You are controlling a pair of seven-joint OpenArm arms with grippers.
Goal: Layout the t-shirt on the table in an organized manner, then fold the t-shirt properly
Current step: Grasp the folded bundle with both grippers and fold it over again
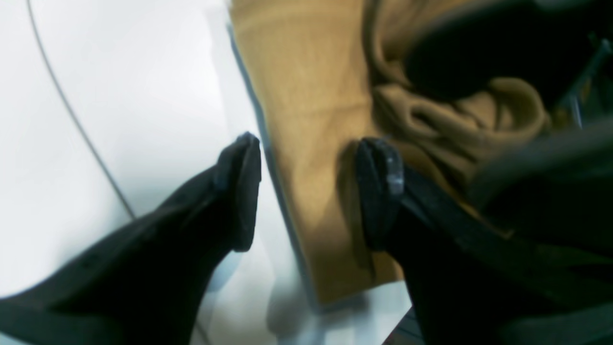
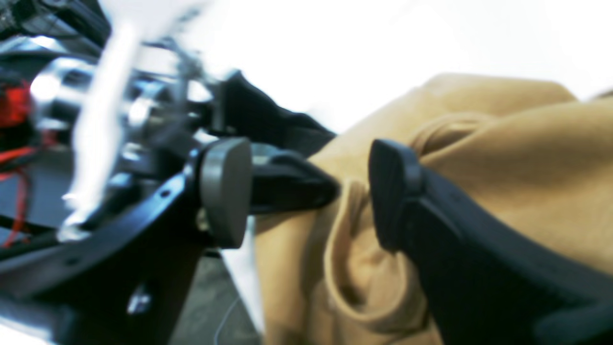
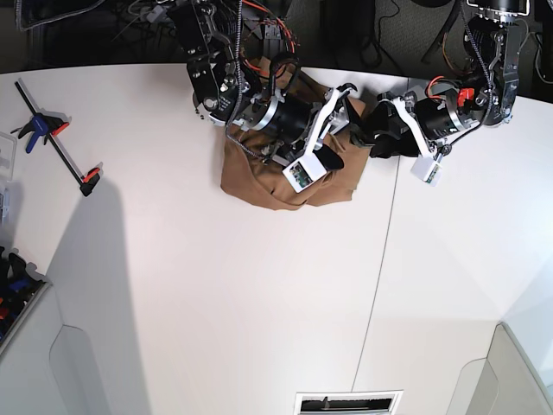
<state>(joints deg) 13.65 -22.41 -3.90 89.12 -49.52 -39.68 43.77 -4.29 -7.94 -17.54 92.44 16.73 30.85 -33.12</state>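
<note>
1. Left wrist view: the left end effector [image 1: 306, 191] stands with its two dark fingers well apart and nothing between them. One finger [image 1: 239, 191] hangs over the bare white table [image 1: 119, 96]; the other sits over the tan-brown t-shirt [image 1: 306, 96]. The shirt's straight edge runs between the two fingers. Further back the cloth is bunched into rolled folds, partly hidden by a dark blurred shape that cannot be identified. A thin dark seam line [image 1: 72, 110] curves across the table.

2. Right wrist view: the right end effector [image 2: 309, 191] has its jaws spread wide, gripping nothing. Loose folds of the t-shirt [image 2: 503, 167] lie below and beyond the gap, and a raised ridge of cloth stands just beside the dark pad [image 2: 390, 191]. The other pad [image 2: 225, 191] is grey. Another black part reaches in behind the gap, touching or just over the cloth; which of the two cannot be told. The picture is blurred.

3. Base view: the t-shirt [image 3: 259, 186] lies crumpled in a heap at the far side of the table [image 3: 216, 303], left of the seam line [image 3: 380, 259]. The right end effector [image 3: 333, 112] is over the heap; the left end effector [image 3: 367, 130] is at the heap's right edge. A bar clamp [image 3: 56, 138] with red and blue parts lies well apart, near the table's left edge.
</note>
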